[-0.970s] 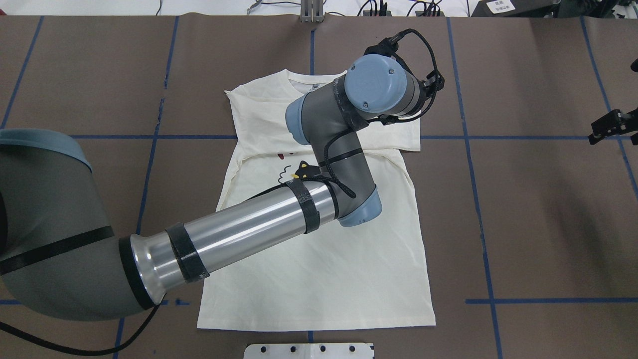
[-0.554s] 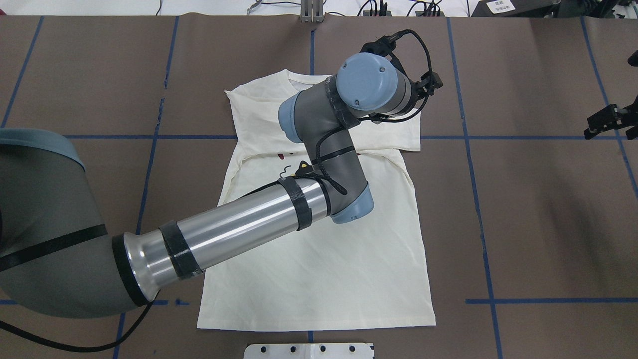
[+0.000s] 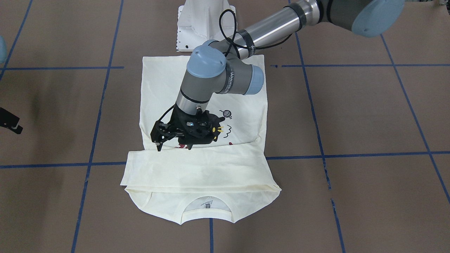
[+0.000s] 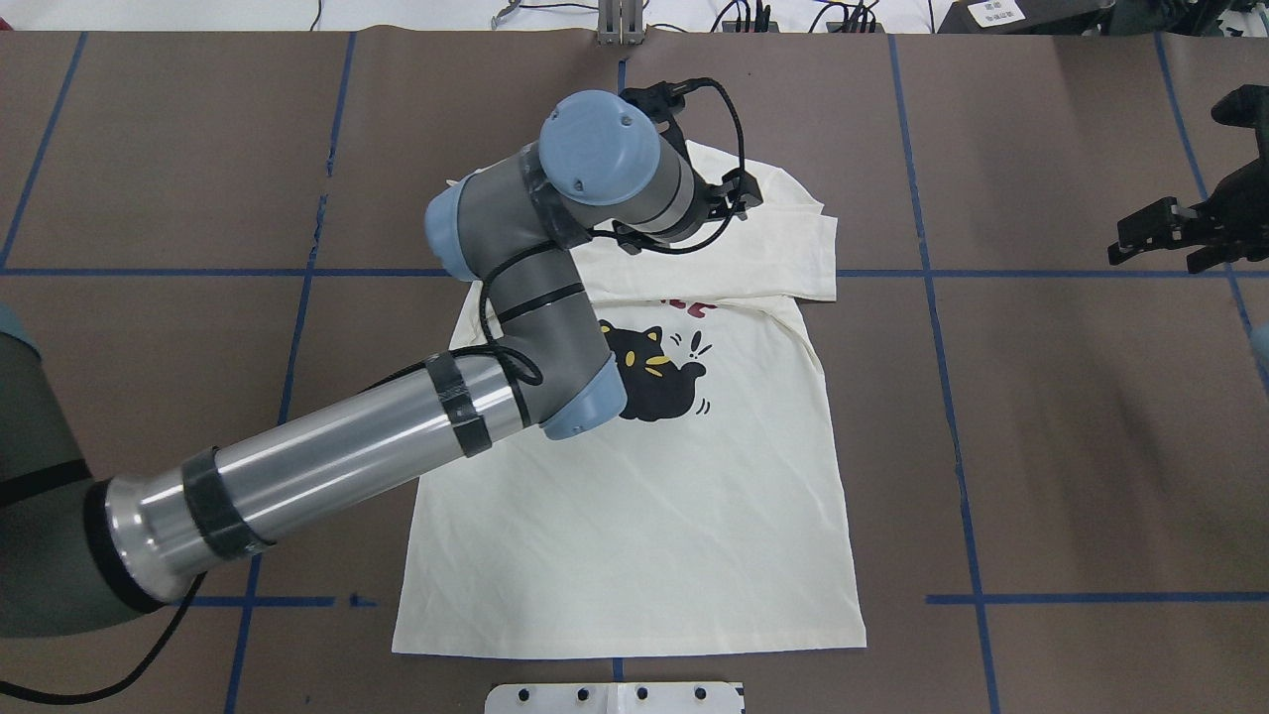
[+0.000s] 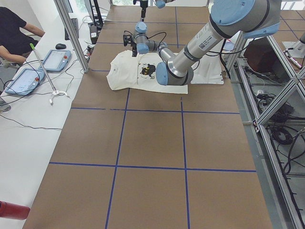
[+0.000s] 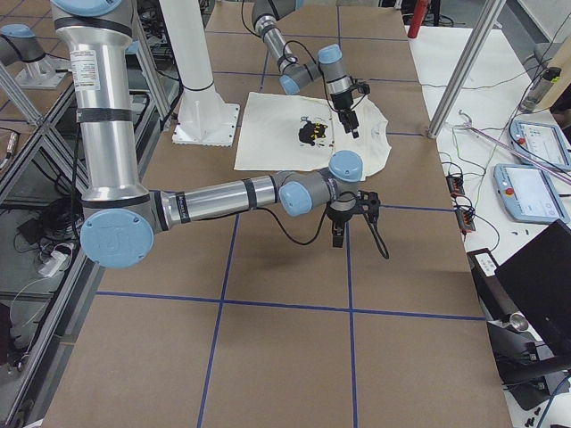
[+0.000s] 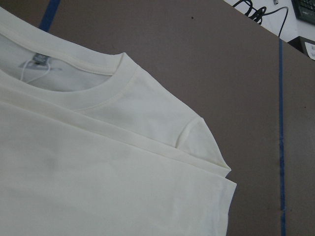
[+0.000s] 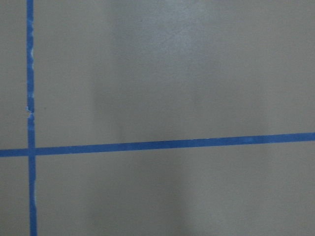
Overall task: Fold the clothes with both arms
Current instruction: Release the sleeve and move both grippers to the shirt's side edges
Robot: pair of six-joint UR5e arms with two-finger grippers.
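T-shirt (image 4: pixel 634 516) flat on my counter (image 4: pixel 1041 446), sleeve (image 3: pixel 197 168) folded across.
Hem (image 4: pixel 625 650) nearest; past the cat print (image 4: pixel 659 382) my left end effector (image 3: pixel 174 144) hovers released at the sleeve's edge. Right end effector (image 4: pixel 1150 230) over open counter, well apart; grip open.

A cream long-sleeved cotton T-shirt (image 4: pixel 694 516) lies on a matt brown table covering (image 4: pixel 1071 416) crossed by a grid of blue tape lines (image 4: pixel 1091 599). The shirt's chest carries a solid black cat print (image 4: pixel 659 387) with small yellow marks. Beside it is a small black-lined ball of yarn (image 3: pixel 226 113). The red lettering (image 4: pixel 684 306) is partly covered by a plain cream folded sleeve (image 3: pixel 197 168). A pale grey label (image 3: pixel 207 203) shows inside the collar. The left robot arm (image 4: pixel 327 471) has a shiny silver tube, dark grey joints, light blue round caps, black tape bands and a black cable. The right robot arm (image 6: pixel 223 198) has the same colours. The pedestal base (image 3: pixel 197 24) is white.
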